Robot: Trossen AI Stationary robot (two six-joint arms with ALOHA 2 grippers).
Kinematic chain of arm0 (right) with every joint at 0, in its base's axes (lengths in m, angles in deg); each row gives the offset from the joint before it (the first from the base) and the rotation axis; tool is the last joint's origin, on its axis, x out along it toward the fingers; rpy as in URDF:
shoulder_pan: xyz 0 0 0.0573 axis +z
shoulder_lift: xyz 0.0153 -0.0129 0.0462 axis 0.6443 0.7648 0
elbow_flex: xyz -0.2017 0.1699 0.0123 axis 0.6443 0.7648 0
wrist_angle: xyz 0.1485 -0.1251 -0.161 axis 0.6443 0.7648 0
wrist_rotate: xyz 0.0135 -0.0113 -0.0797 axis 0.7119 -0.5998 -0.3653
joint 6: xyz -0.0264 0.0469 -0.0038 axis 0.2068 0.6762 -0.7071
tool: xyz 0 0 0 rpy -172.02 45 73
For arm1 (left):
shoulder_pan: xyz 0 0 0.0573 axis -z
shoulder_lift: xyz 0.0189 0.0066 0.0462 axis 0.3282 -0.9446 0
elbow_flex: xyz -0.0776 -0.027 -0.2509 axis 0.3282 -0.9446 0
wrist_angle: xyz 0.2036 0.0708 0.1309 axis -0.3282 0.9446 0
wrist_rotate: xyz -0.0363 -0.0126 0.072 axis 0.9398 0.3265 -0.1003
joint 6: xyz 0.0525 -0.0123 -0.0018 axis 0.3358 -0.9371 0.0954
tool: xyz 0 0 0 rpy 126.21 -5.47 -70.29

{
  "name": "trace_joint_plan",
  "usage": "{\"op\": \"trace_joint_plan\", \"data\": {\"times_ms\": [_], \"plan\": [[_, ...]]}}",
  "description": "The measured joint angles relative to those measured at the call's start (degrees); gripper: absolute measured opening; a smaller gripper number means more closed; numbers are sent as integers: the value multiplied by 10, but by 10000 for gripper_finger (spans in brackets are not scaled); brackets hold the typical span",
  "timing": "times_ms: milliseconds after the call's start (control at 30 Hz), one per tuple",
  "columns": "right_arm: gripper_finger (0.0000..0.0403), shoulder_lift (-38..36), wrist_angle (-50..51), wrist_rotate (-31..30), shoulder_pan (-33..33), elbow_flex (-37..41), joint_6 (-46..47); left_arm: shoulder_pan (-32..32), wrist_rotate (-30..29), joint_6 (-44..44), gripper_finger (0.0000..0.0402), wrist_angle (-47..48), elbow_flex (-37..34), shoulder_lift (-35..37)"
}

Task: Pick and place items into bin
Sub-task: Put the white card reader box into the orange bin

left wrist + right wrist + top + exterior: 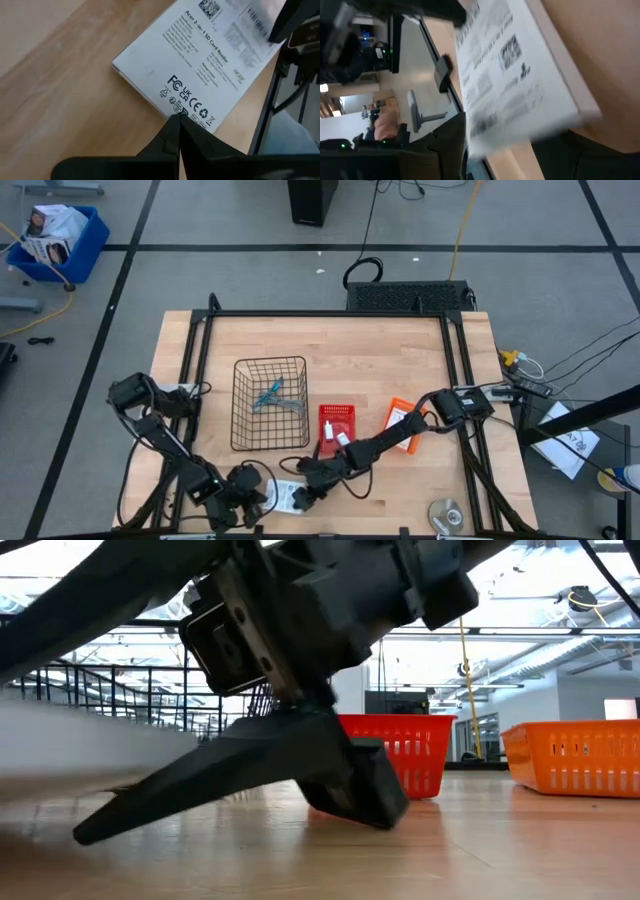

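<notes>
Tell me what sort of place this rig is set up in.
Most likely a robotics lab or workshop in a large industrial hall. The wooden table stands on a grey floor marked with black tape lines, cables trail across it, and the low view shows an open ceiling with ducts and pipes.

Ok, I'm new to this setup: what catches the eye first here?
Both arms crowd the table's near edge around the flat white printed card packet: the left gripper has its fingers shut at the packet's edge, the right gripper beside it. Behind stands a black wire basket holding a blue-handled tool.
</notes>
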Motion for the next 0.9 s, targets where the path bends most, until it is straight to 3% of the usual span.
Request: {"op": "trace_joint_plan", "data": {"times_ms": [333,433,633,900], "plan": [[190,0,-5,-7,-1,0,-12,-3,5,43,12,-68,-3,-24],[151,0,-20,-18,3,0,-17,-3,4,44,16,-66,-3,-24],[33,0,-75,-16,3,1,-51,6,-11,71,4,-70,-4,-24],[33,-23,-102,-40,23,4,-88,17,-31,125,30,-90,-8,15]]}}
